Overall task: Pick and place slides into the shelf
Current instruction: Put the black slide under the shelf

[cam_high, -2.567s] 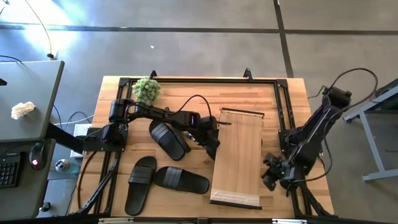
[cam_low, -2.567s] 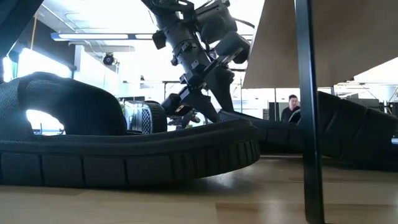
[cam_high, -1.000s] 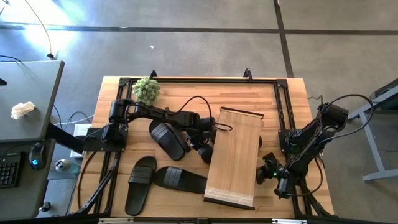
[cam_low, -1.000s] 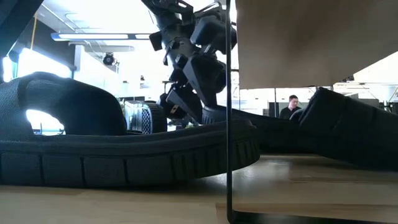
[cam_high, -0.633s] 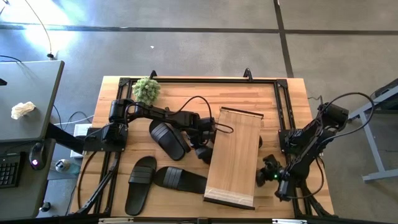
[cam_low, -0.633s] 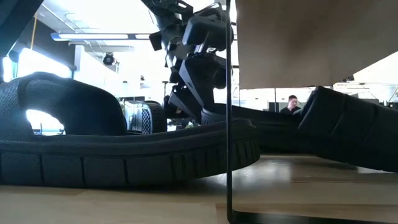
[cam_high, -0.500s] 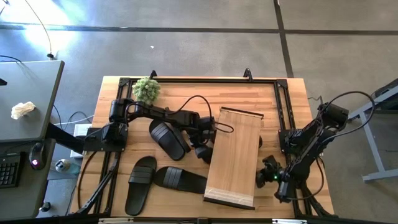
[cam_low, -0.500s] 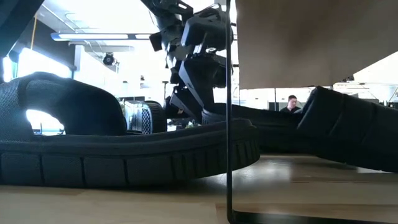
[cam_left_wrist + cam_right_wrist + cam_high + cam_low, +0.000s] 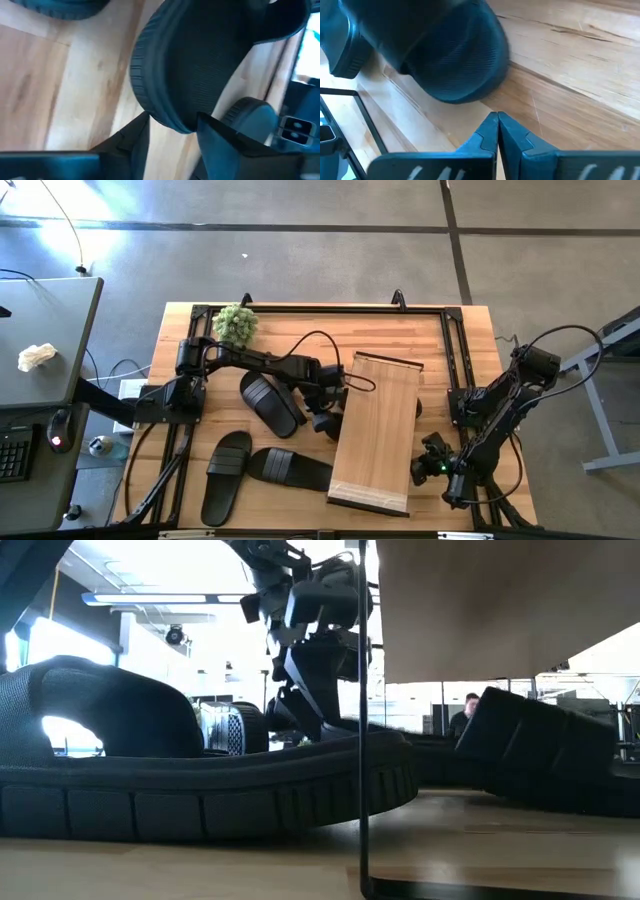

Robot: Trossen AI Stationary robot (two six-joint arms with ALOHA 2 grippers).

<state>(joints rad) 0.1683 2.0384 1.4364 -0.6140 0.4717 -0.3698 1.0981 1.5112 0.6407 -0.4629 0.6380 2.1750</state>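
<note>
Looking down on your large light-wood tabletop [image 9: 420,330] with its thin black frame, you had the low light-wood rack [image 9: 375,430], a long rectangular plank top, lying slightly askew on the right half, and under it, seen level from the table, one thin dark leg [image 9: 362,740] stood upright. Your left arm [image 9: 255,363] reached from its base at the table's left edge across to the rack's left side, and your right arm [image 9: 495,415] reached in from the table's right edge. Three matte black rubber slip-on sandals lay in the open: one [image 9: 270,403] just left of the left gripper, and two nearer the front edge, one [image 9: 226,475] pointing toward the back and one [image 9: 291,468] lying crosswise, its heel near the rack. A fourth black sandal [image 9: 200,65] sat partly under the rack at its left edge; your left gripper [image 9: 172,132] had its two dark fingers spread to either side of that sandal's rounded end, close to it, though you could not tell whether they pressed on it. Your right gripper [image 9: 496,127] had its fingers [image 9: 485,135] pressed together, grasping nothing, beside another dark rounded sandal end [image 9: 455,65] under the rack. A small green plant [image 9: 236,324] stood at the far left corner.
</note>
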